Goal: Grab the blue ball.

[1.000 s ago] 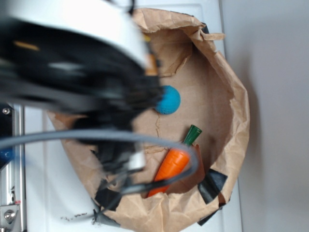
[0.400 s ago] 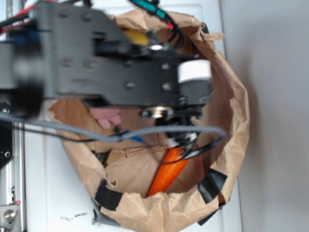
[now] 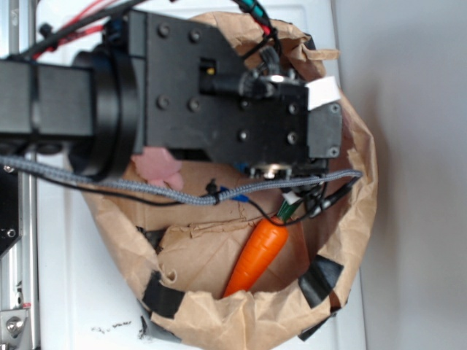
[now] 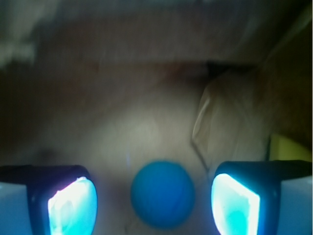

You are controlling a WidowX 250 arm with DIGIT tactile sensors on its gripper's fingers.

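Note:
In the wrist view the blue ball (image 4: 163, 194) lies on the brown paper floor, midway between my two fingers (image 4: 73, 203), with a gap on each side. My gripper (image 4: 154, 203) is open and touches nothing. In the exterior view the black arm and gripper body (image 3: 241, 102) hang over the paper bag (image 3: 357, 153) and hide the ball and the fingertips.
An orange toy carrot (image 3: 255, 254) with a green top lies in the bag just in front of the gripper. A pink object (image 3: 157, 166) shows under the arm at the left. The bag's crumpled walls ring the space; a grey cable (image 3: 146, 188) hangs across it.
The arm has swung right over the bag and now covers the ball, which showed uncovered a second ago. The carrot has not moved.

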